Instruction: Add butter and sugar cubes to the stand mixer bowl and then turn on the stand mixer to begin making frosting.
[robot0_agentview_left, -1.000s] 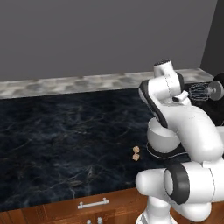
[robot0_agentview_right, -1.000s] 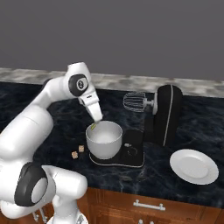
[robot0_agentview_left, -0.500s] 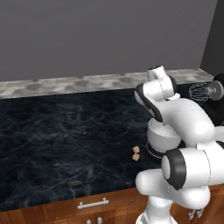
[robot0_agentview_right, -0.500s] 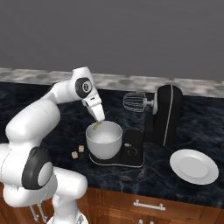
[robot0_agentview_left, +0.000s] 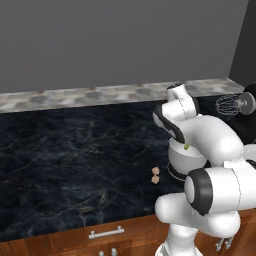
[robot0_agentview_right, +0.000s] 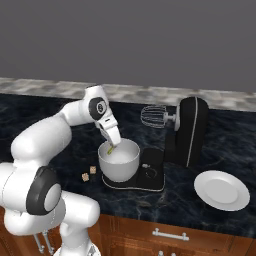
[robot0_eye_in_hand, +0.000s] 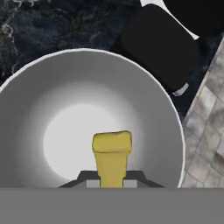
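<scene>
over the rounded pale grey-white metal bowl we hold our hand, closed on a small yellow stick of butter that points down into the empty hollow. the bowl sits on the flat base of the black stand mixer, whose head is tilted back with the silver wire whisk lifted clear. two pale brown sugar cubes lie on the dark marbled counter, just beside the bowl. our chief worry is the release: if we open while off-centre, the butter may strike the rim and tumble onto the counter. soft butter could also cling to a fingertip and come away with us. we judge the cubes a harder grasp, being small and close together, so one may get nudged aside. a round white plate lies well apart from all this.
</scene>
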